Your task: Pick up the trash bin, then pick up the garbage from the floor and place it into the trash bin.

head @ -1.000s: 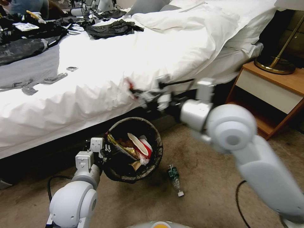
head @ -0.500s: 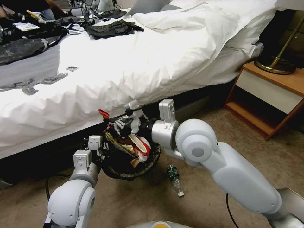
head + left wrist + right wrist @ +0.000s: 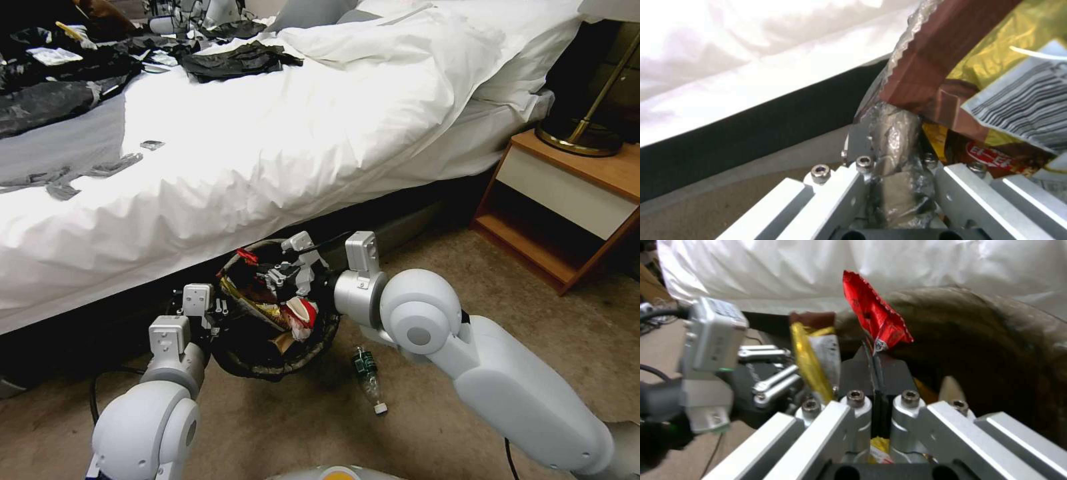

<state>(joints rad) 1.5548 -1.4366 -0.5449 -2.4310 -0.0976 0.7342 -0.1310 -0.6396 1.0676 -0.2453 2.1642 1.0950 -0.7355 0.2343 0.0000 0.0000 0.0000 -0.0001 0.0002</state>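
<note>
The bed [image 3: 280, 133], covered in a white duvet, runs across the far side of the head view; a wooden nightstand [image 3: 567, 200] stands at its right end. The floor [image 3: 413, 413] is beige carpet.

The trash bin [image 3: 330, 327] is held off the floor just in front of the bed edge, mouth tilted toward the robot. Its dark liner folds over the rim. It holds a brown-and-gold snack wrapper [image 3: 250, 303], a red-and-white carton [image 3: 303, 312] and tan paper, packed near the rim.

The left pincer [image 3: 898, 186] is clenched on the bin's near-left rim, with liner bunched between its fingers [image 3: 835, 193].

The right pincer [image 3: 267, 267] sits over the bin mouth at the far rim, grasping a red wrapper [image 3: 873, 318]. The wrapper's long axis stands roughly upright, its serrated end pointing away from the pincer toward the bed.

A clear plastic bottle [image 3: 368, 379] lies on the floor just right of the bin, long axis running front-to-back, white cap toward the robot.
</note>
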